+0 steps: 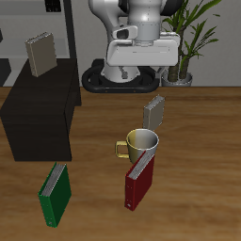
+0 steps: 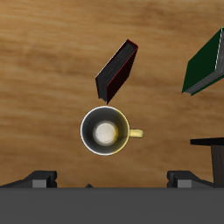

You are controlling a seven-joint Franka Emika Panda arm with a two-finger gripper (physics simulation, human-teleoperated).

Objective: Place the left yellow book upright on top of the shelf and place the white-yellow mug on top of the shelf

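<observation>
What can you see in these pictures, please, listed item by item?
Khaki book: one, tan-grey, upright on top of the shelf.
Shelf: one, matte black, on the table behind the green book.
Mug: one, mostly whitish outside and inside, yellow handle, upright mid-table.
Grey book: one, speckled grey, just behind the mug.
Dark red book: one, in front of the mug, nearer the table's front edge.
Green book: one, near the front edge, in front of the shelf.
Plant: one, green, potted, at the back.
Table: one, brown wood.
Robot arm: one, white-grey, at the table's back.
Gripper: one, dark, open, above the mug, holding nothing.
</observation>
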